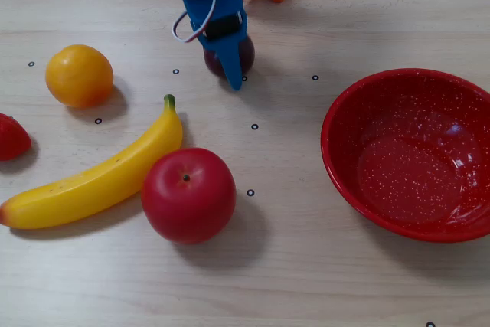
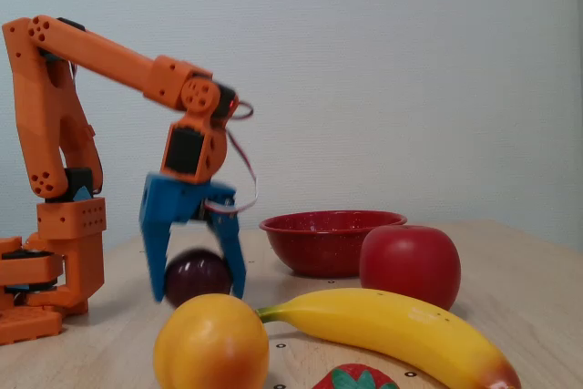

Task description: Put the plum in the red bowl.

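The plum (image 1: 247,52) is small, dark purple-maroon and glossy. It sits on the wooden table near the arm's base and also shows in the other fixed view (image 2: 195,274). My blue gripper (image 1: 230,68) points down over it, with one finger on each side of the plum and both touching it (image 2: 196,294). In a fixed view one blue finger (image 1: 230,55) covers the plum's middle. The red bowl (image 1: 406,158) with white speckles stands empty at the right, well apart from the gripper; its outer wall shows in the other fixed view (image 2: 332,245).
A large red apple (image 1: 188,195), a yellow banana (image 1: 99,178), an orange (image 1: 79,76) and part of a strawberry (image 1: 11,137) lie left and in front of the plum. The orange arm base (image 2: 56,257) stands behind. Bare table separates plum and bowl.
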Available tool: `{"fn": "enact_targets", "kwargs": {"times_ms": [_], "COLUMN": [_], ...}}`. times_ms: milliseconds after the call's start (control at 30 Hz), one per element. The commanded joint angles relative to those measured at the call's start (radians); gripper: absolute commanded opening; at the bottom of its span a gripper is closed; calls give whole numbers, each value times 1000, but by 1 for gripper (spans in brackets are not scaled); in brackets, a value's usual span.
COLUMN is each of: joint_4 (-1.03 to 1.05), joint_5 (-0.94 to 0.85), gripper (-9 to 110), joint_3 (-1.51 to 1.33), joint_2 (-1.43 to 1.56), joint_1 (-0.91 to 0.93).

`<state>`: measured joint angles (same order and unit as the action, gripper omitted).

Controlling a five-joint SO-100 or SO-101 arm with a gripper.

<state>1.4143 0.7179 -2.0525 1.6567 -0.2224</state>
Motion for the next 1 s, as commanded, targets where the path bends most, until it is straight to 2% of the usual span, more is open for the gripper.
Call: {"fn": "enact_targets", "kwargs": {"times_ms": [0,267,567,900,933,967], "joint_4": [104,241,225,156,155,160], "joint_5": [-67,-190,-428,-635,-646,-650], "gripper": [0,0,0,0,1,7], "joint_3": [190,518,859,1129,1155,1178], "joint_2": [97,127,110,-147,-189,-232], "joint_1": [-3,89,391,699,716,732]}}
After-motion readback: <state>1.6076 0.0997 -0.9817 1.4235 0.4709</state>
